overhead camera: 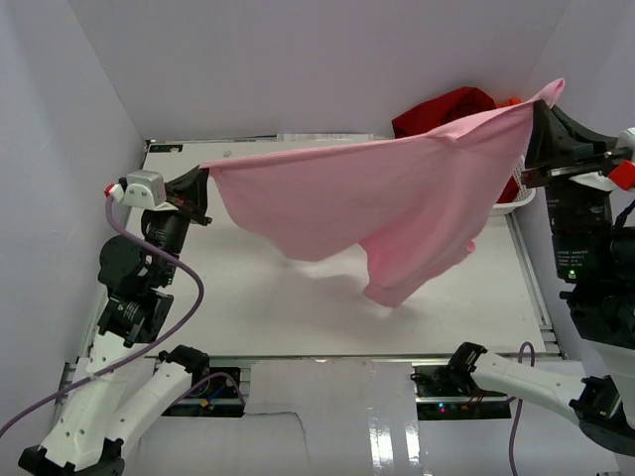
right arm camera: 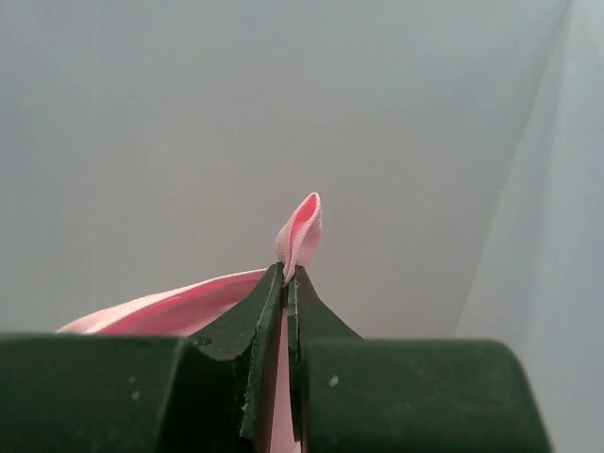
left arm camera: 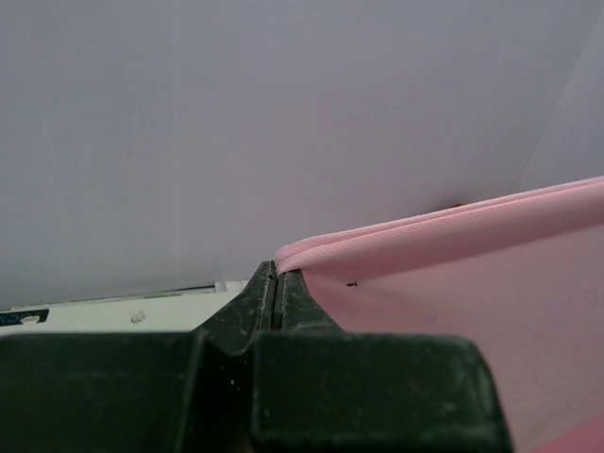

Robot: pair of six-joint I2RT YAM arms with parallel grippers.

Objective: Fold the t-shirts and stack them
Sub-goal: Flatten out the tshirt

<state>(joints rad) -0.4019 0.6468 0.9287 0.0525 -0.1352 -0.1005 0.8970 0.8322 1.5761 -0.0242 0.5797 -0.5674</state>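
A: Tool state?
B: Clamped together on pink t-shirt [overhead camera: 367, 188] edges: left gripper [overhead camera: 204, 178], right gripper [overhead camera: 541, 111].
A: Shirt position?
B: Stretched mid-air above table [overhead camera: 298, 317], from left to far right, lower part hanging.

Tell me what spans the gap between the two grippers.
The light pink t-shirt, held aloft, one end pinched in the left gripper, the other in the right gripper; top view shows it.
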